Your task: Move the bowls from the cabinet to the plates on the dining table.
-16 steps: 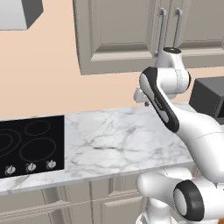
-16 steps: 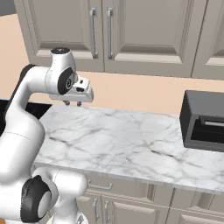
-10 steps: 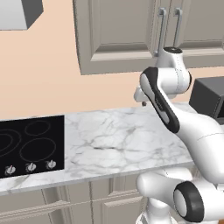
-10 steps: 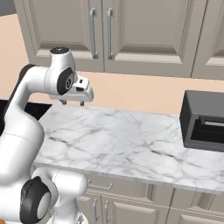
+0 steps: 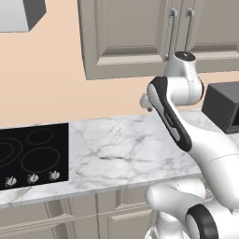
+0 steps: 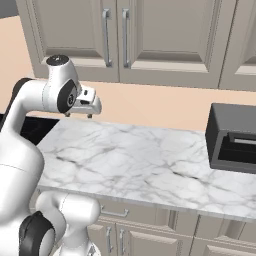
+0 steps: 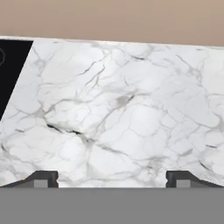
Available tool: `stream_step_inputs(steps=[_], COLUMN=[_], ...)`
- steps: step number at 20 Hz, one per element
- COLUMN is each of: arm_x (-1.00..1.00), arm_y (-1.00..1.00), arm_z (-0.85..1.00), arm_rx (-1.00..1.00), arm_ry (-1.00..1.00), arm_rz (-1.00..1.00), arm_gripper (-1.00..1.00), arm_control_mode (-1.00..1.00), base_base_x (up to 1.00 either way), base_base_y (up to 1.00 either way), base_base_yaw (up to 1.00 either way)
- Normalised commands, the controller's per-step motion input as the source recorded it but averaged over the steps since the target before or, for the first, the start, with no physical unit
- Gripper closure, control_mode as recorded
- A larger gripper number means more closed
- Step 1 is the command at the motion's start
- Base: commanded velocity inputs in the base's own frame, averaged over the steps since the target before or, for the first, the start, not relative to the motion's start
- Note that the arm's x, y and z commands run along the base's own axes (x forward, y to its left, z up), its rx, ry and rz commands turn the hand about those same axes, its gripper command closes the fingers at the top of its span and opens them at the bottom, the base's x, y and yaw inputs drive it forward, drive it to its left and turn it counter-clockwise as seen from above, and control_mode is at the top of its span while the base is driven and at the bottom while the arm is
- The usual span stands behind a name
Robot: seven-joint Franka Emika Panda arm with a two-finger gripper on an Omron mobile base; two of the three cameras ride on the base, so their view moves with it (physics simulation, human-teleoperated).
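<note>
With both doors of the cabinet point(image 6: 117, 37) shut, so any bowls inside are hidden, the gripper point(image 6: 79, 115) hangs wide open and empty below it over the marble counter point(image 6: 150, 160), and opening a door by its bar handle point(image 6: 106, 37) looks like the next move.

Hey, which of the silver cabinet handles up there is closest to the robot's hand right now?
In the right base view, the left handle of the middle pair. It hangs almost straight above the open hand, while its twin sits further right.

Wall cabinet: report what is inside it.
The wall cabinet has both doors shut, silver handles side by side, so its contents are hidden. No bowls are visible. The marble counter lies below.
</note>
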Motion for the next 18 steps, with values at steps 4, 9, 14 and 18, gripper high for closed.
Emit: stream_step_inputs(steps=[4, 9, 14, 18], arm_x=[0.00, 0.00, -0.01, -0.04], arm_y=[0.20, 0.16, 0.01, 0.00], arm_z=[0.17, 0.17, 0.18, 0.37], arm_rx=[0.00, 0.00, 0.00, 0.00], arm_ry=[-0.03, -0.03, -0.10, -0.13], arm_rz=[0.00, 0.00, 0.00, 0.00], arm_gripper=[-1.00, -1.00, -1.00, -1.00], arm_control_mode=[-1.00, -1.00, -1.00, -1.00], base_base_x=[0.00, 0.00, 0.00, 0.00], base_base_y=[0.00, 0.00, 0.00, 0.00], base_base_yaw=[0.00, 0.00, 0.00, 0.00])
